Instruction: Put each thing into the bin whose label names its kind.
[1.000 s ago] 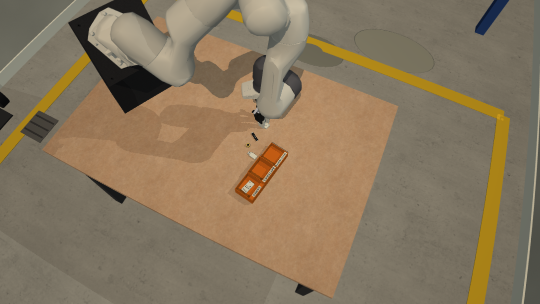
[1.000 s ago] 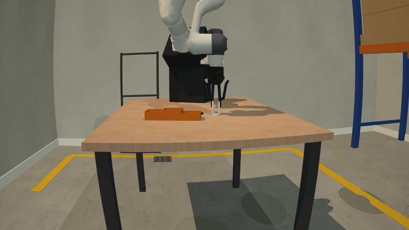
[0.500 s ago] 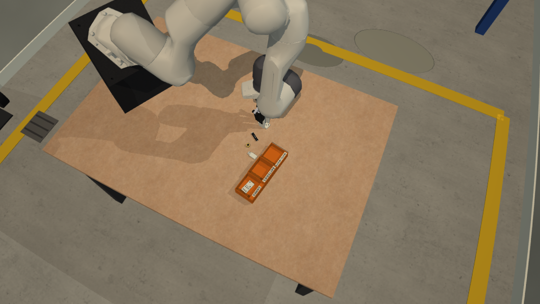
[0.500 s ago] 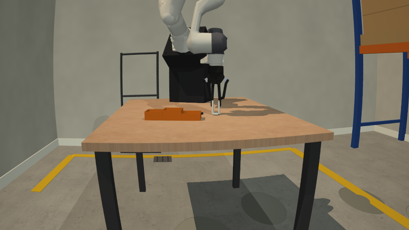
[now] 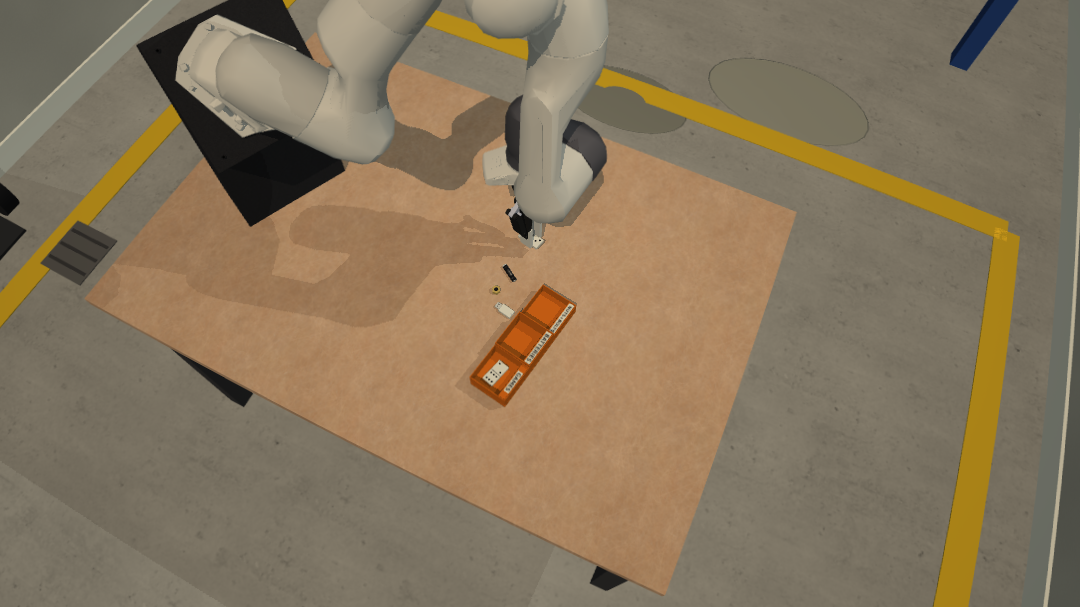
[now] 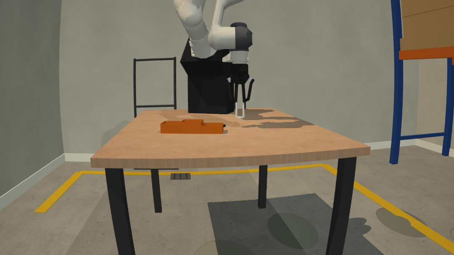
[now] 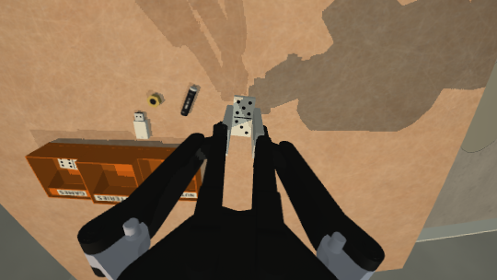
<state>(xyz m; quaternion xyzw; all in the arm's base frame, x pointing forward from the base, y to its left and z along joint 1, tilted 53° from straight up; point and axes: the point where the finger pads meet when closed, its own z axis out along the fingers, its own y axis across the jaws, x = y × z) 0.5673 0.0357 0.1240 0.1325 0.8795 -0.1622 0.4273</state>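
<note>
My gripper (image 5: 534,238) (image 6: 239,115) (image 7: 242,116) is shut on a white domino (image 5: 538,242) (image 6: 239,116) (image 7: 242,127), held a little above the table. Three joined orange bins stand in a row: GAMES (image 5: 513,382) (image 7: 71,192), BATTERIES (image 5: 538,347) (image 7: 110,198) and one whose label starts with NUTS (image 5: 561,318) (image 7: 189,195). Another domino (image 5: 495,372) (image 7: 67,163) lies in the GAMES bin. A black battery (image 5: 509,272) (image 7: 189,100), a small brass-coloured piece with a dark centre (image 5: 495,289) (image 7: 155,101) and a white USB stick (image 5: 504,310) (image 7: 142,128) lie on the table.
The loose things lie between my gripper and the bins, with the USB stick close beside the bins' long side. The black robot base (image 5: 263,178) (image 6: 209,88) stands at the table's back edge. A blue rack (image 6: 395,71) stands beyond the table.
</note>
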